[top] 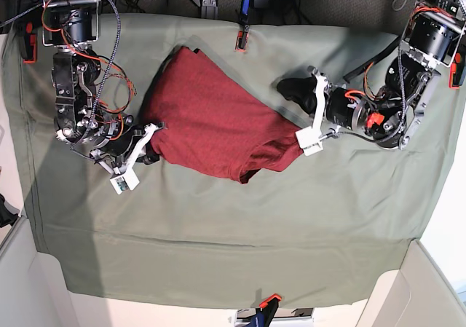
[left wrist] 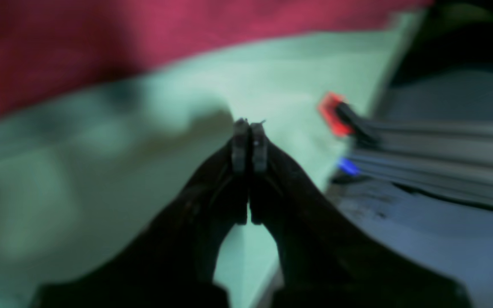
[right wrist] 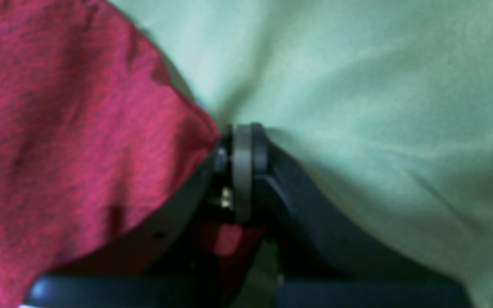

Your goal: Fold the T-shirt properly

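Note:
The dark red T-shirt (top: 218,123) lies crumpled on the sage-green cloth (top: 218,232), left of centre. My right gripper (top: 154,151) sits at the shirt's left edge. In the right wrist view this gripper (right wrist: 242,128) is shut, the T-shirt (right wrist: 58,128) runs up to its tips, and red fabric shows between the jaws. My left gripper (top: 285,89) hovers just off the shirt's upper right edge. In the left wrist view it (left wrist: 248,126) is shut with nothing in it over the green cloth (left wrist: 101,179), and the T-shirt (left wrist: 101,38) lies beyond.
Red clamps pin the cloth at the far edge (top: 240,43) and the near edge (top: 271,299). The far clamp (left wrist: 332,113) shows to the right of my left gripper, next to grey rails beyond the cloth's edge. Cables hang along both arms.

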Tool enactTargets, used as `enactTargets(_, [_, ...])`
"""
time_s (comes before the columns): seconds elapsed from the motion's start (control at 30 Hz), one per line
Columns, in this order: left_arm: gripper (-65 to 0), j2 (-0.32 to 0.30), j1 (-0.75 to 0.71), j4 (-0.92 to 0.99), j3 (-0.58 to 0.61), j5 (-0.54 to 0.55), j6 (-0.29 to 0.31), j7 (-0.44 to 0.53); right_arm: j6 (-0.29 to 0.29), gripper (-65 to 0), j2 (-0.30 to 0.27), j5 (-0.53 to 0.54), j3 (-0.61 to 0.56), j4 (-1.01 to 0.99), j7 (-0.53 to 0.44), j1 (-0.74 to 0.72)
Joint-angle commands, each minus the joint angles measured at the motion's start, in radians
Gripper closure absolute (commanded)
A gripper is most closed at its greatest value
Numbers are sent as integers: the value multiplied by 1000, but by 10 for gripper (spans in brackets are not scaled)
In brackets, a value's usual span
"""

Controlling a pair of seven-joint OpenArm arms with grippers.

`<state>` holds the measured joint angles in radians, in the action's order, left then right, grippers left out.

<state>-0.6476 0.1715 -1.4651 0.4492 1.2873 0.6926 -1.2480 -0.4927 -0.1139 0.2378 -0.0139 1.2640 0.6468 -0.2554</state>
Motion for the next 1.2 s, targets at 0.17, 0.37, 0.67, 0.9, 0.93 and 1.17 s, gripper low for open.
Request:
enactTargets(0.17, [0, -12, -69, -106, -10, 54, 6, -18, -29, 0, 1, 75, -8, 10, 108, -7])
enactTargets(0.37, [0, -15, -121, -166, -10, 54, 6, -40, -46, 0, 0, 148, -8, 171, 117, 137])
enactTargets(0.67, [0, -23, -127, -180, -71, 60, 6, -58, -46, 0, 6, 216, -8, 398, 143, 303])
enactTargets(0.9, [0, -65, -125, -180, -187, 85, 6, -57, -46, 0, 25, 204, -6, 403, 150, 299])
enactTargets(0.93, [0, -66, -124, -180, -204, 85, 6, -57, -45, 0, 25, 187, 1, 405, 150, 297])
enactTargets(1.17, [0, -39, -124, -172, -257, -187, 6, 159, -42, 0, 25, 170, 140, 457, 146, 294])
